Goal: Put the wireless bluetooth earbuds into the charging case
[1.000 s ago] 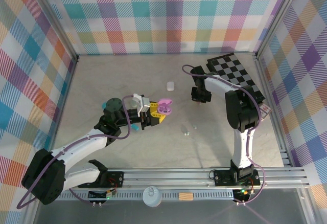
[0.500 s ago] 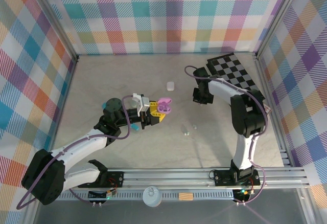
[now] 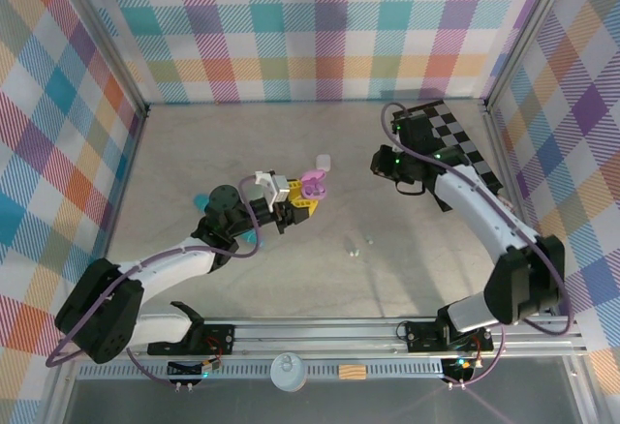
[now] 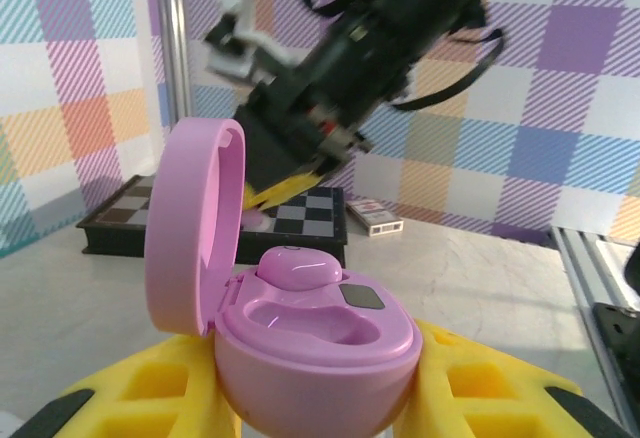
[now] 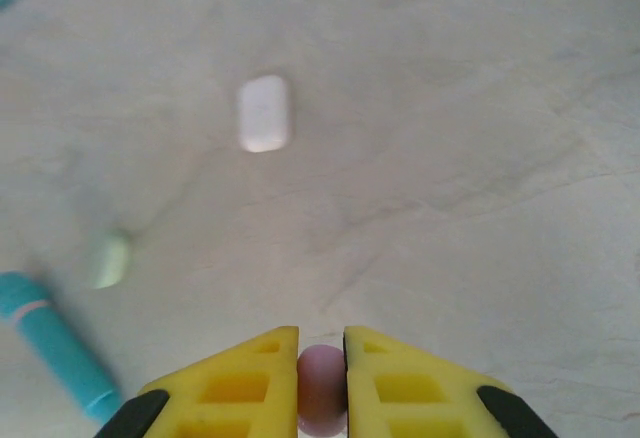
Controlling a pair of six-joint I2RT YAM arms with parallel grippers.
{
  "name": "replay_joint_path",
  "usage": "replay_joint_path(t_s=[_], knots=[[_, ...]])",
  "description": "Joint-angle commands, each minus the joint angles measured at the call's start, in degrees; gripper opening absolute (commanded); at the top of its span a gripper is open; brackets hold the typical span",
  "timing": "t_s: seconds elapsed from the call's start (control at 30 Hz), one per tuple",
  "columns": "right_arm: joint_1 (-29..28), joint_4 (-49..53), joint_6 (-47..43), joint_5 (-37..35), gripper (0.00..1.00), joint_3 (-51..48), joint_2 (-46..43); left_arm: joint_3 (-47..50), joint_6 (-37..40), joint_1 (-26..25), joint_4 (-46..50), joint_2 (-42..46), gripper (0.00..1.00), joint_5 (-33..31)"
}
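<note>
Pink charging case [image 4: 312, 343] sits lid-up in your left tool [image 3: 303, 202], one earbud [image 4: 296, 266] seated inside; your right tool [image 5: 321, 340] is pinching another pinkish earbud [image 5: 321, 386] over the bench [image 5: 480, 158].

The charging case [image 4: 310, 343] is glossy lilac-pink, with a small grey patch inside; the left fingers [image 4: 470, 383] under it are bright yellow. The right fingers [image 5: 415, 370] are the same yellow, and the earbud [image 5: 321, 383] between them is dusty pink. On the pale, marbled beige counter [image 5: 480, 108]: 1 white case [image 5: 264, 113], 1 mint bud [image 5: 110, 258], 1 teal cylinder [image 5: 55, 343]. The board [image 3: 460, 126] is black-and-white checked, the walls [image 3: 320, 27] pastel plaid.
</note>
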State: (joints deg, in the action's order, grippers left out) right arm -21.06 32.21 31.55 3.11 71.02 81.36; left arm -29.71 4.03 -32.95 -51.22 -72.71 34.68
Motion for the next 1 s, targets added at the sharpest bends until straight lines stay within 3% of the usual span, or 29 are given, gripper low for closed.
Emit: replay_joint_path(t_s=[0.0,0.37,0.97], knots=[[0.06,-1.95,1.99,8.29,0.16,-1.0,-4.22,-0.81,-0.6,-0.53,-8.99,-2.4,0.16,-4.17],[-1.97,-10.44,6.86,21.15,0.17,-1.62,-10.24,-5.47,0.5,-3.98,-14.95,-10.16,0.16,-10.31],[-12.24,-16.71,8.39,20.8,0.17,0.84,-5.99,-8.34,-1.92,-5.96,-17.22,-13.61,0.15,-12.53]])
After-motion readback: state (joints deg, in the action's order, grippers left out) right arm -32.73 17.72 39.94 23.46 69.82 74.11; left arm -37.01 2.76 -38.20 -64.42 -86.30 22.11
